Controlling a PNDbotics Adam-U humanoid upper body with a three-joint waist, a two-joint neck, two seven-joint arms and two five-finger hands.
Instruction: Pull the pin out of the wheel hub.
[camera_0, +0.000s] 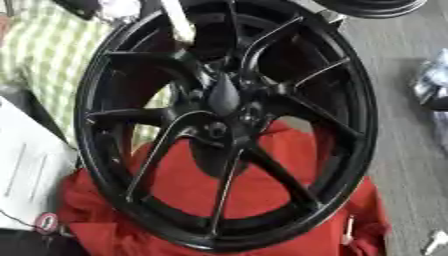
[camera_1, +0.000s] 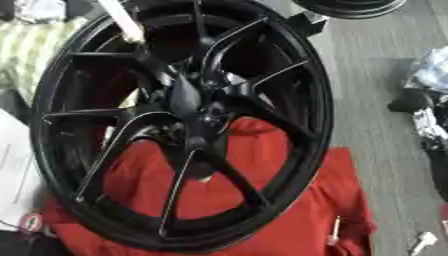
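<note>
Standing on red cloth (camera_0: 175, 200): black wheel hub (camera_0: 225, 97); fingers unseen, can't tell state.

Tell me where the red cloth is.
The red cloth lies at bottom centre of both eye views, under and behind the black wheel's lower half, right of the white paper.

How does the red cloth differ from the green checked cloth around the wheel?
The red cloth is plain and lies under the near, lower part of the black wheel; the green checked cloth is patterned and sits at the far left, beside and behind the rim. The red one shows through the lower spokes, the checked one mostly outside the rim. Both are rumpled fabric.
</note>
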